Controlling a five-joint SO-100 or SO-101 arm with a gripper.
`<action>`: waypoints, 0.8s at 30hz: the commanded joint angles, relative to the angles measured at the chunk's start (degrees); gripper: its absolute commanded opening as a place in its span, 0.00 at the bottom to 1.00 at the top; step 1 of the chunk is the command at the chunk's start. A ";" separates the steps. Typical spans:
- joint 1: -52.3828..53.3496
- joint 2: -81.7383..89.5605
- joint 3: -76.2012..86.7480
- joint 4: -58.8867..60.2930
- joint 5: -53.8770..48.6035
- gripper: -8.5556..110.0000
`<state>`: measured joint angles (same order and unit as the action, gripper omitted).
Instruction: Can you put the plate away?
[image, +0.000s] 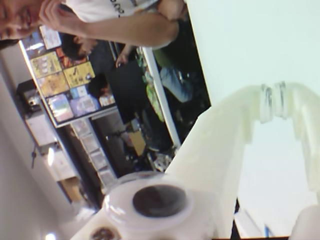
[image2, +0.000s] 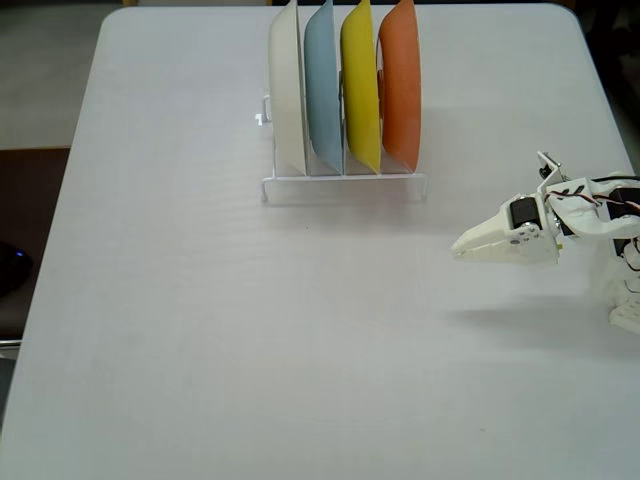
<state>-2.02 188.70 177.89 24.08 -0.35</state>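
Note:
The orange plate (image2: 401, 85) stands on edge in the rightmost slot of a clear rack (image2: 345, 188) at the far middle of the white table, in the fixed view. My gripper (image2: 460, 246) hovers above the table to the right of and nearer than the rack, pointing left, well apart from the plate. In the wrist view the two white fingers arch together and their tips meet at the gripper (image: 273, 102), with nothing between them. The plate does not show in the wrist view.
Beside the orange plate the rack also holds a yellow plate (image2: 360, 90), a light blue plate (image2: 322, 90) and a white plate (image2: 288, 90). The arm's base sits at the table's right edge (image2: 625, 300). The wrist view shows people and shelves beyond the table.

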 joint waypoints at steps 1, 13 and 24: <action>0.35 0.97 -0.70 0.53 -0.26 0.07; 0.53 0.97 1.76 3.60 0.97 0.07; 0.35 0.97 1.85 12.39 4.39 0.07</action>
<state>-1.93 188.79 179.91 36.12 3.69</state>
